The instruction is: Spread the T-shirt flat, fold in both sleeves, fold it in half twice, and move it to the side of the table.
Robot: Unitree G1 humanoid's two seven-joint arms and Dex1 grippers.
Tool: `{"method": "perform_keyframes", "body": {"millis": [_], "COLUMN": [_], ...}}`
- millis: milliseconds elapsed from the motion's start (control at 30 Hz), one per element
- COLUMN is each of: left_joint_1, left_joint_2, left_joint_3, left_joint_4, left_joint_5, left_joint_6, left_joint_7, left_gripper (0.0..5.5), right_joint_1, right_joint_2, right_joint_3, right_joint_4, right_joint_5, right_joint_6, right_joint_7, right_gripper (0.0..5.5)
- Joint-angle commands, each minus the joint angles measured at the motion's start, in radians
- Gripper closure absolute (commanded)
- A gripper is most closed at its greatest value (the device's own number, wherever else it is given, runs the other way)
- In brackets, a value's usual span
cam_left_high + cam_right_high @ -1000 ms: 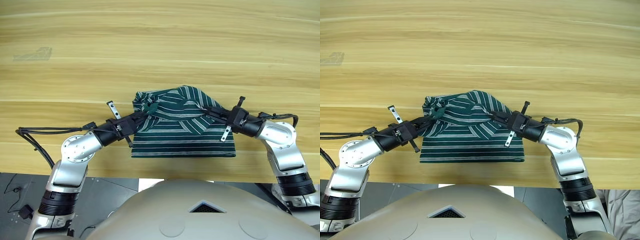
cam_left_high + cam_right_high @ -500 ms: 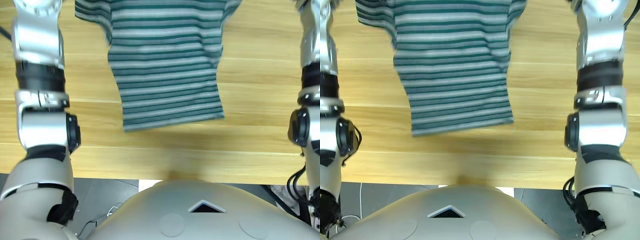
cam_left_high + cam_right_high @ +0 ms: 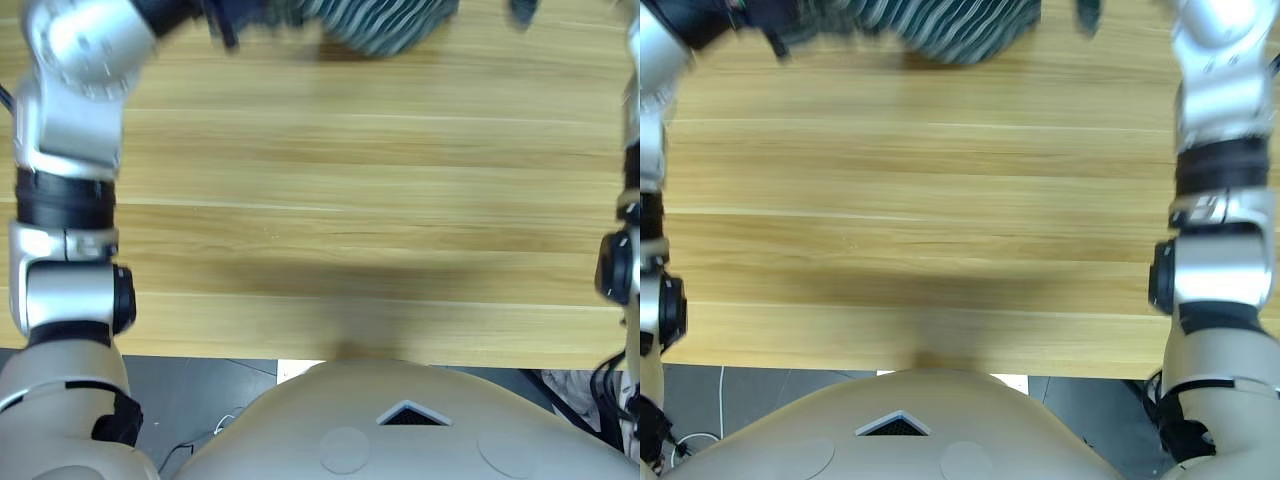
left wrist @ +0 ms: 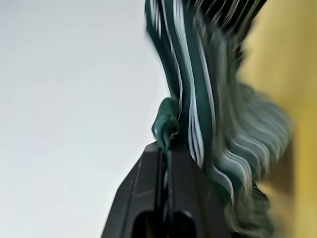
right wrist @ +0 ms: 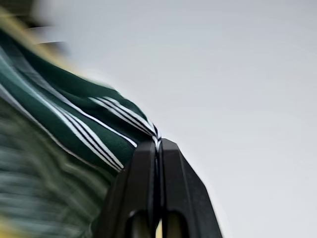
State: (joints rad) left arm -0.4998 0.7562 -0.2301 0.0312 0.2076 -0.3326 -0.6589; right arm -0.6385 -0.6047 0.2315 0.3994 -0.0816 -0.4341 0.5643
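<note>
The green T-shirt with white stripes hangs bunched and blurred over the far part of the wooden table. Both arms are raised at the sides of the eye views. My left gripper is shut on a green edge of the T-shirt, and it appears as a dark shape left of the cloth. My right gripper is shut on a striped fold of the T-shirt, and it appears as a dark tip right of the cloth. Most of the shirt is cut off beyond the frame.
The table's front edge runs just ahead of my body, with dark floor below it. My left forearm and right forearm stand upright at the two sides of the table.
The shirt lay bunched near the front edge with both grippers on it. Both arms then lifted it, hanging open, and have now carried it up and away toward the far side.
</note>
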Motion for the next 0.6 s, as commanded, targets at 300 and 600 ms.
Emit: {"method": "perform_keyframes", "body": {"millis": [300, 600], "left_joint_1": [0.393, 0.668], "left_joint_2": [0.178, 0.251], "left_joint_3": [0.102, 0.048], "left_joint_4": [-0.267, -0.563], "left_joint_5": [0.035, 0.103], "left_joint_6": [-0.004, 0.006], "left_joint_7": [-0.094, -0.216], "left_gripper": [5.47, 4.87], "right_joint_1": [0.325, 0.642], "right_joint_2": [-0.136, -0.216], "right_joint_3": [-0.053, 0.106], "right_joint_4": [-0.405, -0.673], "right_joint_5": [0.182, 0.146], "right_joint_6": [0.167, 0.196], "right_joint_7": [0.296, 0.469], "right_gripper": [5.50, 5.50]}}
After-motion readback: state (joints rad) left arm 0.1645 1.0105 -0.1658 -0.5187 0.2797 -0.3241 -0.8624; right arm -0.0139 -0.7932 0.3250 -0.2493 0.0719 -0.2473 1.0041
